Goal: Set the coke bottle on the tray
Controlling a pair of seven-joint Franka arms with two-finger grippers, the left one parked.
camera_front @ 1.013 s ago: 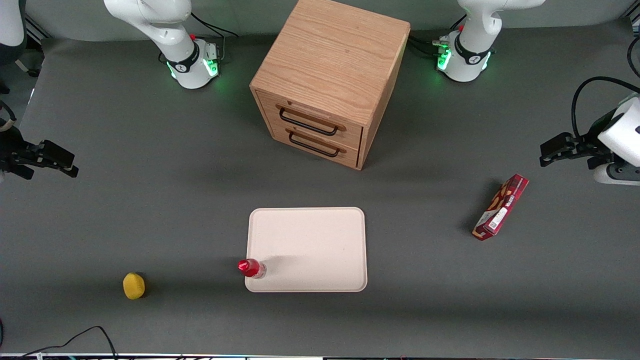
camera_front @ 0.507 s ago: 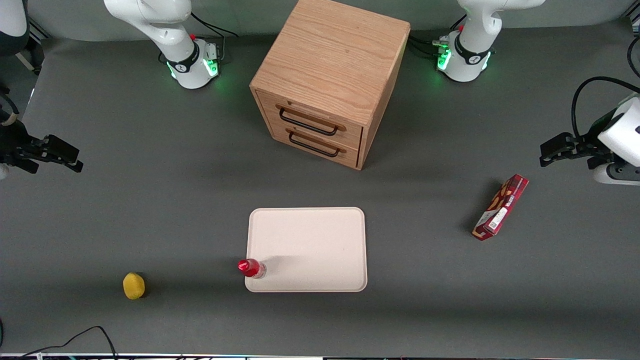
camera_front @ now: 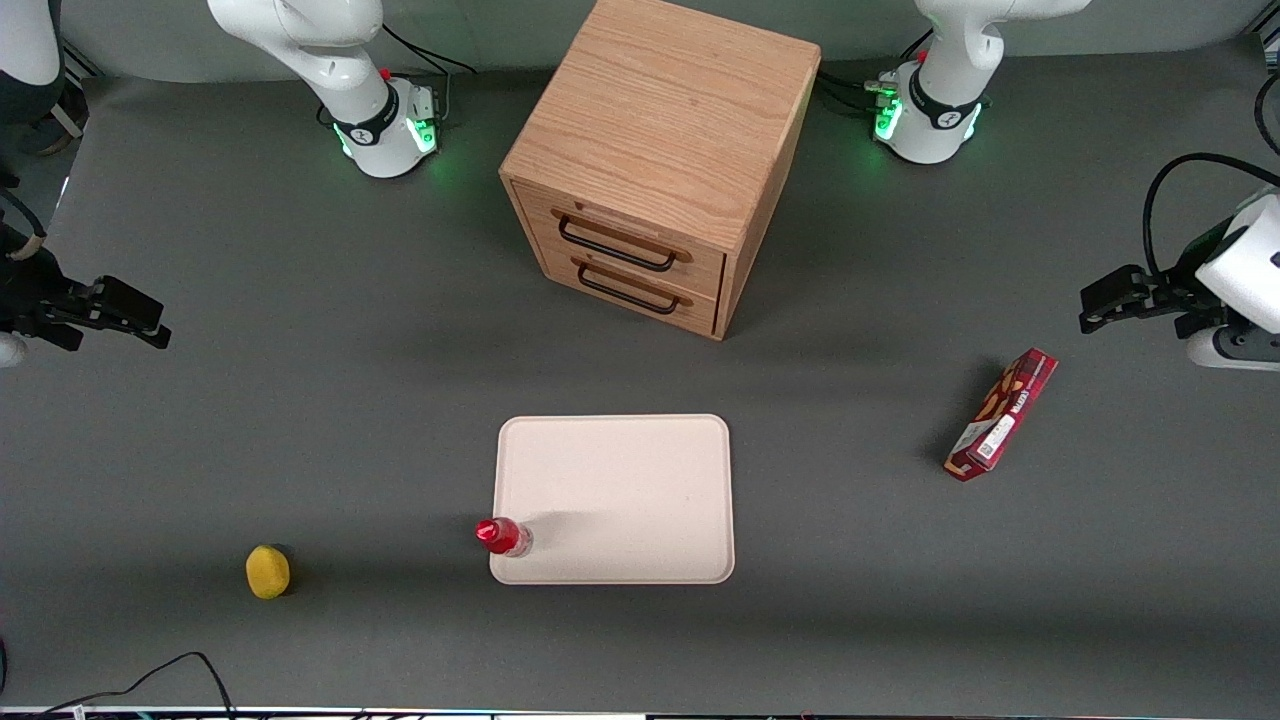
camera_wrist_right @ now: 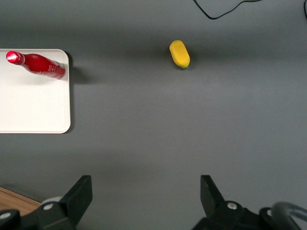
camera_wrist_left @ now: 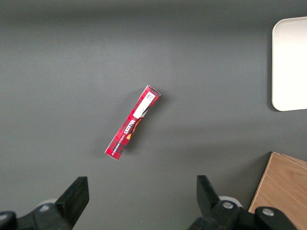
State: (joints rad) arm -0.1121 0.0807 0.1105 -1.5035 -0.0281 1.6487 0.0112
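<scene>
**Bottle on the tray, gripper well clear**

The gripper [camera_wrist_right: 146, 199] hangs with its 2 fingers [camera_wrist_right: 79, 194] spread wide and nothing between them, only bare grey table [camera_wrist_right: 153, 134] under the gap. In the front view the gripper [camera_front: 150, 325] sits out at the working arm's end of the table, high and well apart from everything it could touch.

Moving outward: the nearest loose thing is a yellow lump [camera_wrist_right: 179, 53], possibly a lemon, lying alone on the table. Then comes the tray [camera_wrist_right: 29, 105], and there is the bottle [camera_wrist_right: 36, 64], red cap and all, standing upright at 1 corner. In the front view the bottle [camera_front: 502, 536] stands at the tray [camera_front: 620, 500] corner nearest the camera on the working arm's side, very close to the rim; whether its base is wholly inside the rim I cannot tell.

A wooden drawer unit [camera_front: 650, 170] stands farther from the camera than the tray, both drawers shut, and a red snack box [camera_front: 1000, 415] lies toward the parked arm's end.

My read: the placing looks done and the gripper is edging inward over the table. The next move calls for little, just keeping clear; a nudge inward only if that base overhangs.
</scene>
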